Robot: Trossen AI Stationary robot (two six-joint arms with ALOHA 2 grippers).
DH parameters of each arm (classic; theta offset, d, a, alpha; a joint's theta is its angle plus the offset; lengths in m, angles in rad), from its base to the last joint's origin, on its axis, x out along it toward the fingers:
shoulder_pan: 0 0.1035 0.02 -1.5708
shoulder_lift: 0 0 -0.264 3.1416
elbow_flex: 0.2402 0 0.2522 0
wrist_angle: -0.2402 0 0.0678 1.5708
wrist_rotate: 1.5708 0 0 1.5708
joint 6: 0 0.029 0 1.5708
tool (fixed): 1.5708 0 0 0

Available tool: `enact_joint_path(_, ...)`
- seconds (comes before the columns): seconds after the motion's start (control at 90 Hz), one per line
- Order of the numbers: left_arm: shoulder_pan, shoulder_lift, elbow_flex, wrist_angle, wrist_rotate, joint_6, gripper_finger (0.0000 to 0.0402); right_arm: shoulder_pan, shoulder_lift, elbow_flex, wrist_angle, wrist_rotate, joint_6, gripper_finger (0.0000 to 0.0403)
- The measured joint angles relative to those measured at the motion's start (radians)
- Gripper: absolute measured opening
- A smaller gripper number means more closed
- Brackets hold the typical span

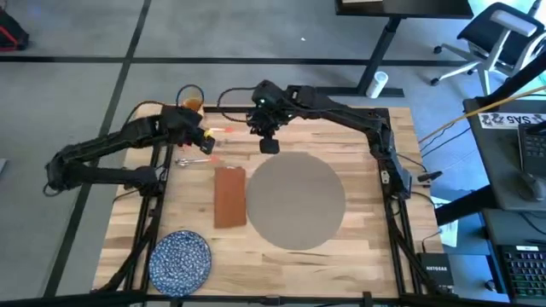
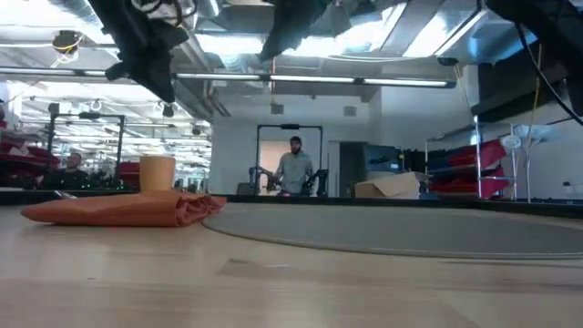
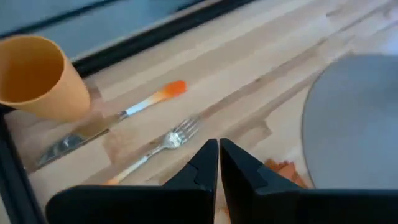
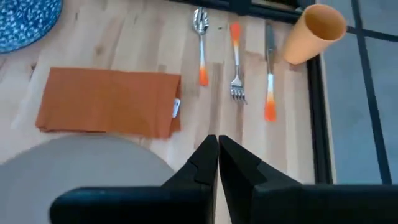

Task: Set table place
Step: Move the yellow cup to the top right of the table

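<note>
Placemat (image 1: 294,200) and napkin (image 1: 229,196) were about all that seemed laid: the round grey mat sat on the middle of the desk (image 1: 358,128), the rust-red napkin just beside its left edge, nothing on either. Blue speckled plate (image 1: 180,259) waited at the near left corner, while the orange cup (image 4: 314,32), knife (image 4: 269,68), fork (image 4: 236,62) and spoon (image 4: 201,46) stayed bunched at the far left edge, so most of the setting was judged undone. Left gripper (image 3: 219,163) hovered over the cutlery and right gripper (image 4: 217,163) above the mat's far rim, both sets of fingers pinched together on nothing.

Folded napkin (image 2: 127,210) beside the place (image 2: 410,232) — cup (image 2: 157,173) behind.
</note>
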Motion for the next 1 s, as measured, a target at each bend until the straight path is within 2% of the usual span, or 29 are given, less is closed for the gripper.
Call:
enact_joint_path(0.078, 0.074, 0.001, 0.017, -0.008, 0.047, 0.068, 0.0, 0.0, -0.002, 0.0, -0.012, 0.009, 0.011, 0.0)
enact_joint_path(0.211, 0.19, 0.03, 0.072, -0.05, 0.057, 0.2, 0.0, 0.0, -0.003, 0.0, -0.023, 0.024, 0.011, 0.0)
enact_joint_path(0.411, 0.315, 0.168, 0.171, -0.168, 0.054, 0.346, 0.0003, 0.0, -0.003, 0.0, -0.037, 0.026, 0.01, 0.0)
enact_joint_path(0.6, 0.337, 0.306, 0.229, -0.211, 0.057, 0.51, 0.003, 0.0, -0.003, 0.0, -0.045, 0.026, 0.0, 0.0)
enact_joint_path(0.833, 0.345, 0.43, 0.261, -0.203, 0.046, 0.594, 0.0077, 0.0, -0.003, 0.0, -0.079, 0.026, -0.025, 0.0)
enact_joint_path(1.0, 0.357, 0.487, 0.262, -0.196, -0.042, 0.641, 0.0099, 0.0, -0.003, 0.0, -0.095, 0.026, -0.025, 0.0)
